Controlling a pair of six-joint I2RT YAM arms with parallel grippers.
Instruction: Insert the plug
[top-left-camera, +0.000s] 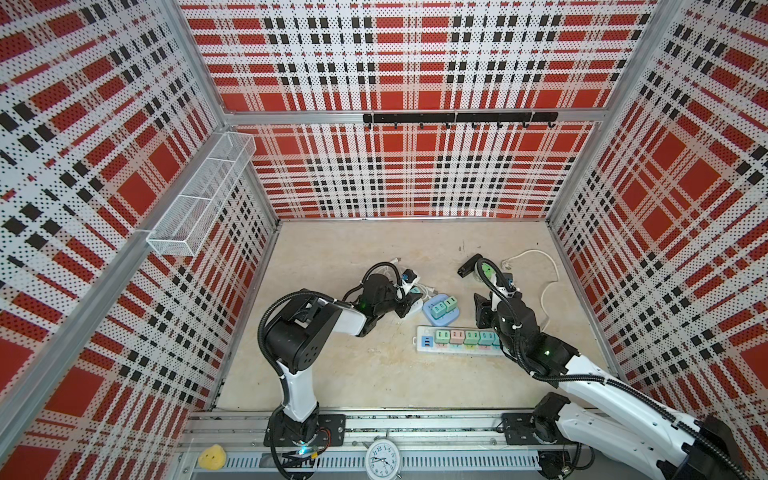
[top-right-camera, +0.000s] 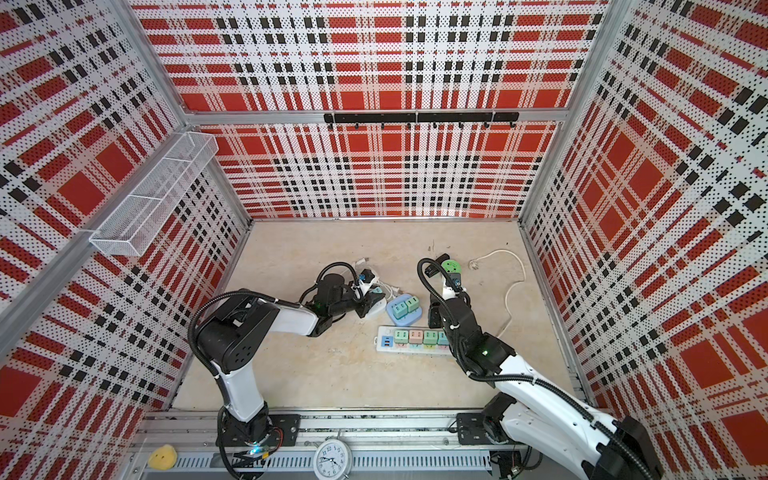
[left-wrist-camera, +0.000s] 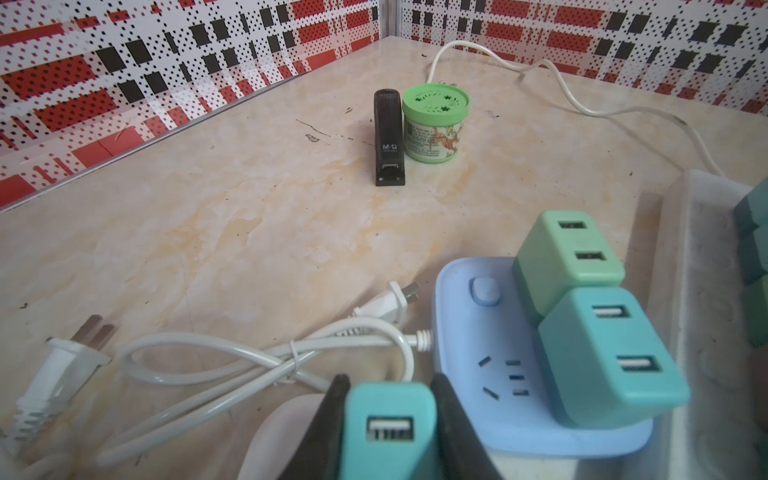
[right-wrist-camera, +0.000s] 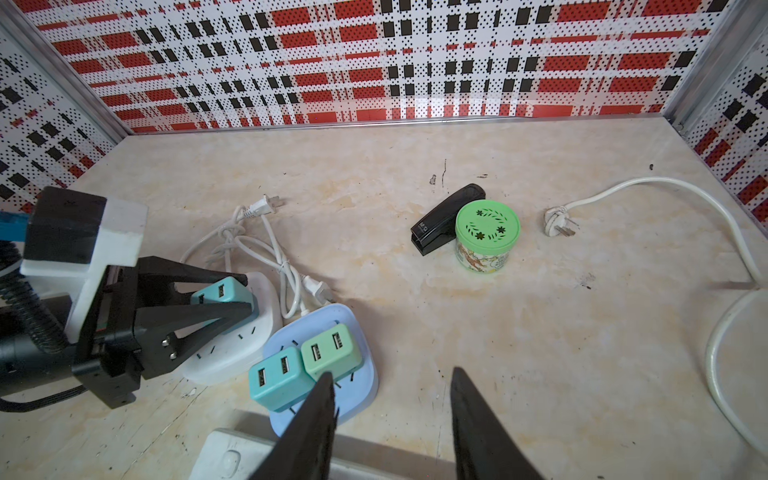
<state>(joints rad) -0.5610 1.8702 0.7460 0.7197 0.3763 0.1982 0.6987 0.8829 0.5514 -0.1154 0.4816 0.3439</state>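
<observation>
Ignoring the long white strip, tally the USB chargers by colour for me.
Teal: 2, the held teal charger in the left gripper, the plugged teal charger on the blue socket board.
Green: 1, the green charger beside it on that board.
Total: 3.

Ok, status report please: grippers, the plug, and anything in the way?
Left gripper shut on teal plug, over white socket; seated or not, cannot tell. Right gripper open, empty, near power strip. Bundled cord beside socket, not in path.
</observation>
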